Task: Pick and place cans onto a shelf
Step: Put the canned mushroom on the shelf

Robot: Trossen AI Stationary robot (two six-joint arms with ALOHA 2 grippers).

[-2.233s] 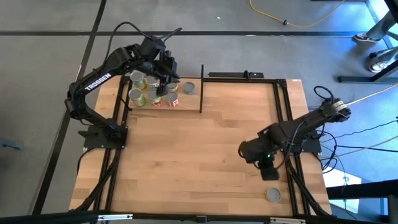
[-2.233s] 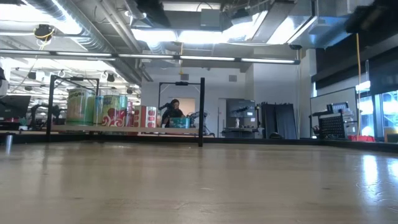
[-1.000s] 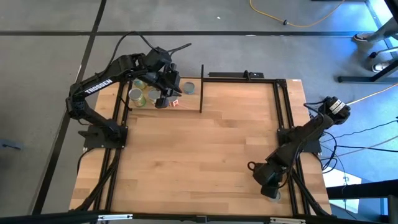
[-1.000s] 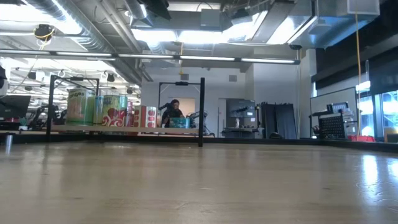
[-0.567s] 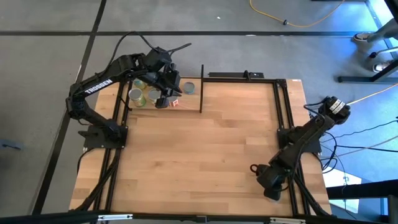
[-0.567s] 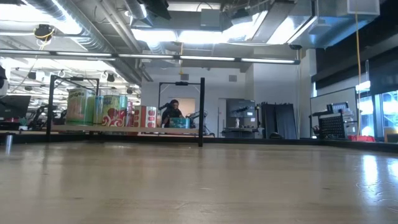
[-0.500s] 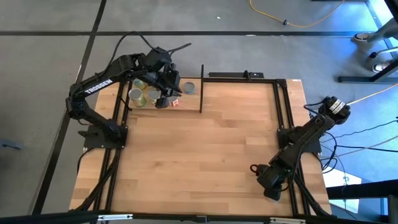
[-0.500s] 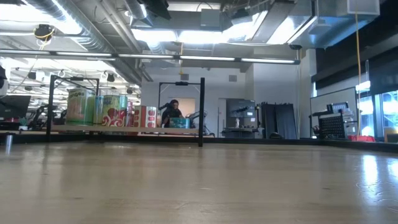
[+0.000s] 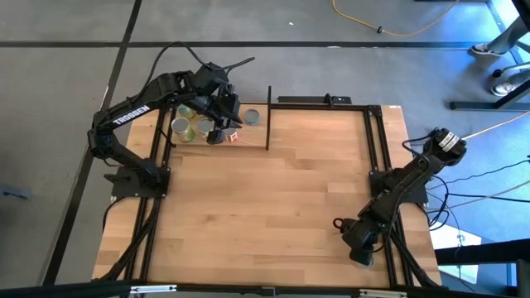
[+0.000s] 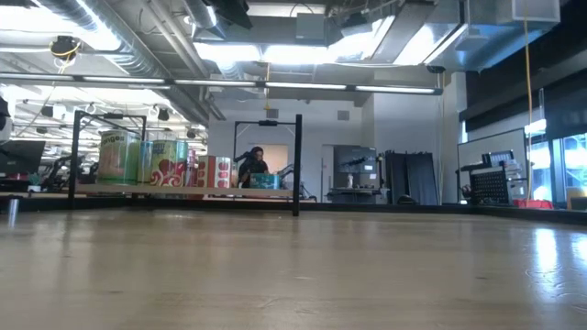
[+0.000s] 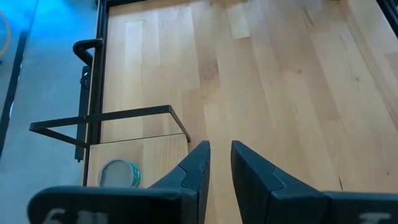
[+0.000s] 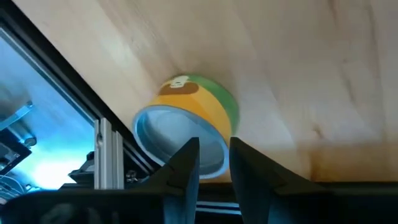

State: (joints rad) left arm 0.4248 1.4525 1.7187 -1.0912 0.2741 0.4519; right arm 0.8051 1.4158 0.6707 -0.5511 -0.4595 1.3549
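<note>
Right gripper point(image 12: 213, 163) fingers narrowly apart over green/yellow can point(image 12: 186, 121) on wood table point(image 12: 292, 68), beside metal rail point(image 12: 102, 162).

Two articulated arms, both matt black. The left arm point(image 9: 137, 108) is built of slim tubular links joined by bulkier rounded joint housings; white capital lettering runs along its forearm link, and a thin black cable arcs free above its wrist. Its base is a flat black block. The right arm point(image 9: 406, 186) has the same black links, with a round joint cap showing a pale ring and thin black cables trailing from its base. Each gripper, left gripper point(image 11: 219, 163) and right gripper point(image 12: 214, 158), ends in two dark, flat, angular fingers point(image 11: 198, 168) with stepped, chamfered edges, narrowly parted.
</note>
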